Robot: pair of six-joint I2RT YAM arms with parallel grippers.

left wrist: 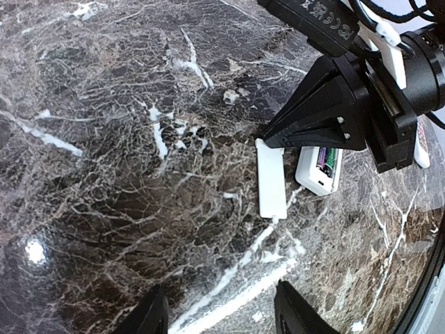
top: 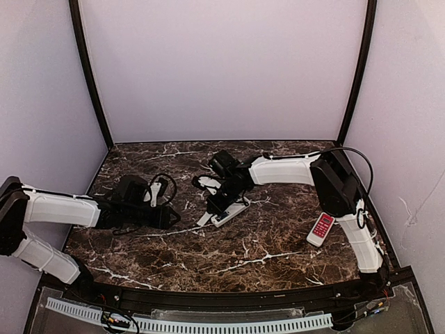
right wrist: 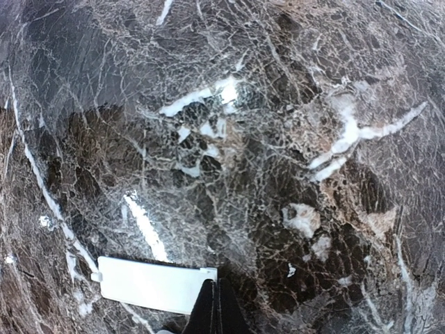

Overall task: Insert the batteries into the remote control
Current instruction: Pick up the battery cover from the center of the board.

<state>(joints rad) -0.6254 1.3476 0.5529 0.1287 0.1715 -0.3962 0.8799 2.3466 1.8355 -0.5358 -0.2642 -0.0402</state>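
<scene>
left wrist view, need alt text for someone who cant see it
A small white rectangular cover piece lies flat on the dark brown marble table, the right arm's shut black fingers tipped down at its far end. Beside it the white plastic remote control shows batteries in its open compartment; the left fingers stand apart, empty, below.

The white remote control (top: 235, 211) is lying diagonally at mid-table, back facing up, its battery bay standing open; the batteries (left wrist: 325, 161), dark with green and purple print, are sitting inside.
</scene>
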